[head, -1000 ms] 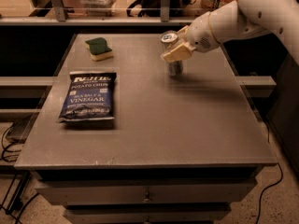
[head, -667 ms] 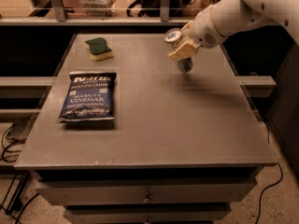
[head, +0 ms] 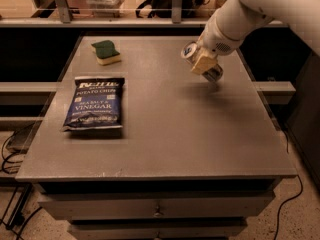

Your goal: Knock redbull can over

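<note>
Grey and matte, the table (head: 165, 144) is spreading flat under dim warm light, with drawers (head: 157, 209) showing below its near edge. I am holding my gripper (head: 204, 64) over the far right part of the table, at the end of my smooth white arm (head: 240, 14), and its tan end is lying across the middle of the redbull can (head: 189, 50). That can is leaning hard, its shiny silver top rim pointing left and up, its base sitting at or just above the surface beside its own shadow. I am judging that I am working it well above its base because a tall, slim metal cylinder tips easily from there. I cannot tell how wide the gripper is set, or whether it is clamping the can or only pushing it. Well apart at the left, a blue salt and vinegar potato chip bag (head: 93, 103) is lying flat and crinkly, and a green-topped yellow sponge (head: 106, 52) is sitting soft and blocky at the far left, both out of the way of the can's fall.
</note>
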Controlling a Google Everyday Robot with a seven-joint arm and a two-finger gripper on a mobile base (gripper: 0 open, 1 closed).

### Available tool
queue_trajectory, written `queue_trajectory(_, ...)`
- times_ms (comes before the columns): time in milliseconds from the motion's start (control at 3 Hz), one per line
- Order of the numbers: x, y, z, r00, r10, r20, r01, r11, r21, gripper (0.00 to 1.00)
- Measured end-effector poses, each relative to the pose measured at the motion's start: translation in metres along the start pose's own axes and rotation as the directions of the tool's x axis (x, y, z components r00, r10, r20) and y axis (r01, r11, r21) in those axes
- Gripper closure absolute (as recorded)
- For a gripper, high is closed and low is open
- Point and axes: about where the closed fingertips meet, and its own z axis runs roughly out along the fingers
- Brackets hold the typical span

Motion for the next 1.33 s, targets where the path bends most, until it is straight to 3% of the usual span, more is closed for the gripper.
queue_trajectory(333,0.0151,0.0118,0.0117,0.996,-0.017,-0.086,0.015,0.9994,-0.031,0.36)
queue_trajectory(667,0.0248,0.0207,0.0202,0.995,-0.001,-0.099,-0.006,0.9980,-0.063,0.12)
queue_trajectory(1000,0.0240,0.0208,0.0209,0.995,-0.003,-0.099,-0.003,0.9980,-0.063,0.00)
queue_trajectory(1333,0.0240,0.0209,0.0209,0.995,-0.003,-0.099,-0.003,0.9980,-0.063,0.00)
